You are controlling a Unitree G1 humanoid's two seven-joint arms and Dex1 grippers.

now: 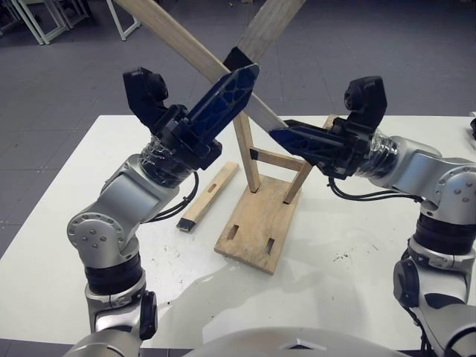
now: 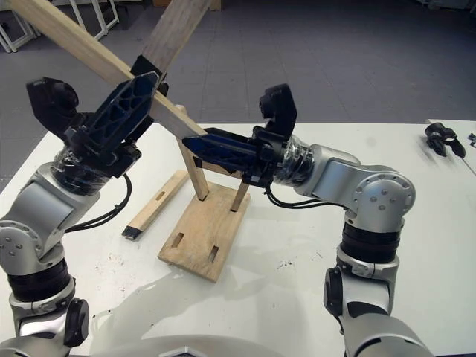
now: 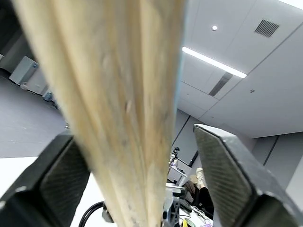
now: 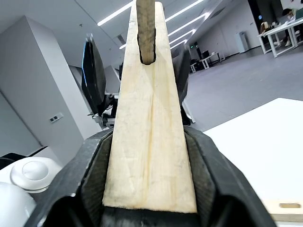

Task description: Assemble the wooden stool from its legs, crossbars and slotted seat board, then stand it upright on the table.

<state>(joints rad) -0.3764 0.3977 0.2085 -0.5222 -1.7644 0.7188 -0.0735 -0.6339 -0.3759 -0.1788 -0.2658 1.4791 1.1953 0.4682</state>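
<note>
Closest in, the right gripper (image 1: 282,134) is clamped tight on a slotted leg (image 4: 149,132) raised over the table (image 1: 349,223). A crossbar (image 1: 271,22) sits in its slot beside the left gripper (image 1: 247,74), whose grip cannot be told. At 12 o'clock the seat board (image 1: 253,223) lies flat, with two standing legs (image 1: 247,156) and a short rail (image 1: 279,158) planted along its far edge. Its two near slots (image 1: 232,232) are vacant, and a loose leg (image 1: 208,195) lies at its 9 o'clock. The stool looks roughly half built: the second leg frame, its seating in the board and the turn upright remain.
</note>
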